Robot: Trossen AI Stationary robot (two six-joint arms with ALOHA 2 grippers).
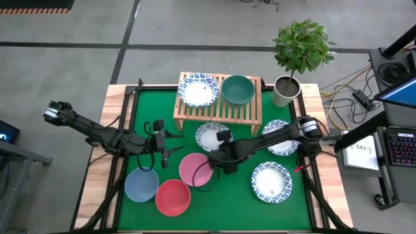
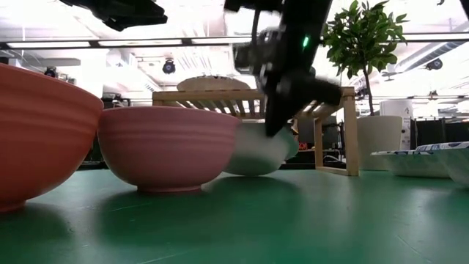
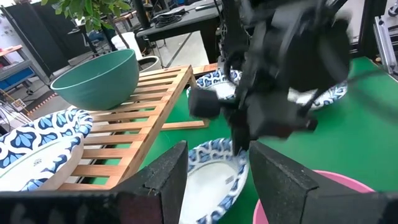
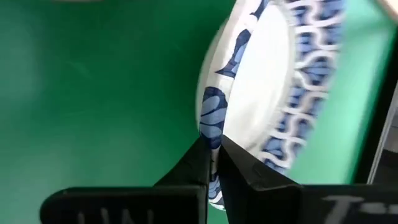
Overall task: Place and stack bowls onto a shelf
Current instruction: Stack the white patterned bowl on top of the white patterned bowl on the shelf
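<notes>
High view: the shelf (image 1: 218,107) is carrying one patterned white bowl (image 1: 197,90) and the dark green bowl (image 1: 238,89), side by side, both empty. My right hand (image 1: 218,144) is pinching the blue rim of another patterned bowl (image 1: 211,135), fingers nearly closed, on the desk (image 1: 234,195) just in front of the shelf; it is sitting tilted. My left hand (image 1: 170,142) is hovering nearby, fingers apart, holding nothing.

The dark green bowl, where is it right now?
In the high view the dark green bowl sits on the right side of the shelf, beside a white bowl with a blue rim, near the potted plant.
</notes>
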